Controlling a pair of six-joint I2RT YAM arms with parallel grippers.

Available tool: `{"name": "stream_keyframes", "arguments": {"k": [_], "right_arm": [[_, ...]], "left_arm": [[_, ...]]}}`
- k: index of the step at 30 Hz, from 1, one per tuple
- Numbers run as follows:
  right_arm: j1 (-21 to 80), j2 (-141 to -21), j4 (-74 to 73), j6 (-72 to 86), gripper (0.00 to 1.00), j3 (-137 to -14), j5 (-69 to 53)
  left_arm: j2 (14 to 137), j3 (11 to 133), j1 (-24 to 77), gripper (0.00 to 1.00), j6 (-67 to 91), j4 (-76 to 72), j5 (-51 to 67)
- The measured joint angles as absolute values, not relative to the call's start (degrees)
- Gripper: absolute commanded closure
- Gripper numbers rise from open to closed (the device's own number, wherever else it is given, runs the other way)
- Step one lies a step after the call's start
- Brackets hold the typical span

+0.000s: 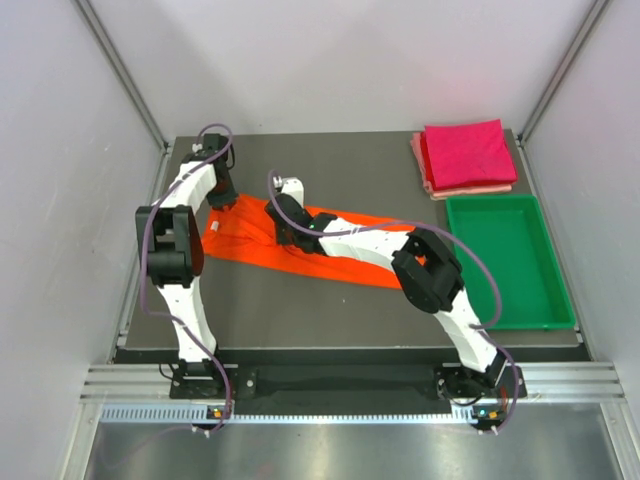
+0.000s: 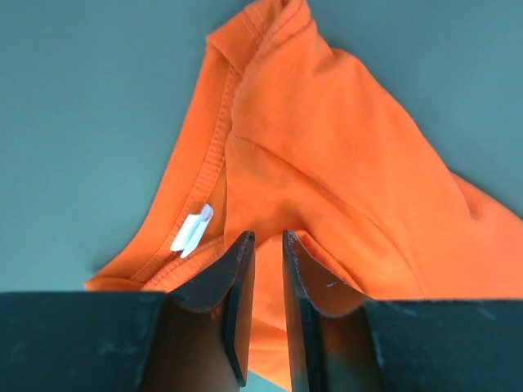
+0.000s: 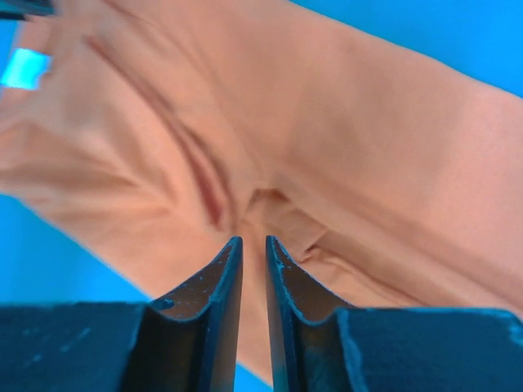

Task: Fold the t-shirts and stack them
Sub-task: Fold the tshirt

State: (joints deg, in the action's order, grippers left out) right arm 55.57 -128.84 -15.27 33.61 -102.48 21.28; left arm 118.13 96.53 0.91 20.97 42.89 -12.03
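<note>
Top view, orange t-shirt [image 1: 245, 240]: lies stretched in a long band across the middle of the dark table [image 1: 300, 310], running from left of centre down toward the right.
Top view, stack: a magenta t-shirt [image 1: 465, 152] folded square sits on a pale pink t-shirt [image 1: 470, 189] at the upper right corner. Only the pink one's edges and a strip of red between the two peek out.
Top view, green tray [image 1: 510, 202]: just below the stack, on the right side of the frame.
Top view, arms: the left gripper [image 1: 222, 196] is down at the band's upper left end and the right gripper [image 1: 284, 232] is near it toward the centre. From up here I can't make out how either pair of jaws stands.
Left wrist view, left gripper [image 2: 268, 237]: jaws a narrow slit apart, tips just over the orange t-shirt [image 2: 343, 163], nothing pinched between them.
Left wrist view, detail: the ribbed collar [image 2: 208, 163] and a small white label [image 2: 192, 231] show left of centre. The top view shows only the label.
Right wrist view, right gripper [image 3: 253, 238]: jaws likewise a thin gap apart over creased cloth, gripping nothing.
Right wrist view, colour: the orange t-shirt [image 3: 327, 122] looks washed-out peach and the table [image 3: 458, 41] bright blue.
</note>
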Motion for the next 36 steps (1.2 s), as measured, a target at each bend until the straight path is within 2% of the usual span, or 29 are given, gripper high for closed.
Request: {"name": "stream_keyframes", "arguments": {"k": [5, 8, 10, 14, 20, 29, 36], "right_arm": [[55.59, -127.33, -13.82, 33.76, 0.85, -102.06, 17.41], [55.59, -127.22, -13.72, 34.24, 0.85, -101.58, 15.88], [55.57, -126.13, -13.47, 34.41, 0.85, -99.15, 15.42], [55.07, -120.99, -13.28, 34.52, 0.83, -90.65, 14.92], [52.69, -111.96, -12.16, 34.48, 0.8, -81.19, 14.63], [49.95, -106.43, -9.21, 33.54, 0.79, -76.44, 13.34], [48.8, -104.4, -8.78, 33.45, 0.78, -73.49, 12.69]], "left_arm": [[116.09, 95.24, 0.91, 0.75, 20.14, 43.46, -10.72], [114.93, 94.48, 0.73, 0.69, 19.62, 43.7, -10.31], [114.24, 93.45, -0.75, 0.68, 19.31, 43.33, -7.88], [111.79, 88.36, -9.19, 0.69, 19.7, 41.19, -2.17], [104.09, 76.14, -21.08, 0.62, 22.59, 35.18, 1.72], [91.83, 62.37, -22.22, 0.58, 25.85, 27.46, 9.76], [87.92, 58.3, -22.24, 0.59, 26.52, 24.12, 12.38]]}}
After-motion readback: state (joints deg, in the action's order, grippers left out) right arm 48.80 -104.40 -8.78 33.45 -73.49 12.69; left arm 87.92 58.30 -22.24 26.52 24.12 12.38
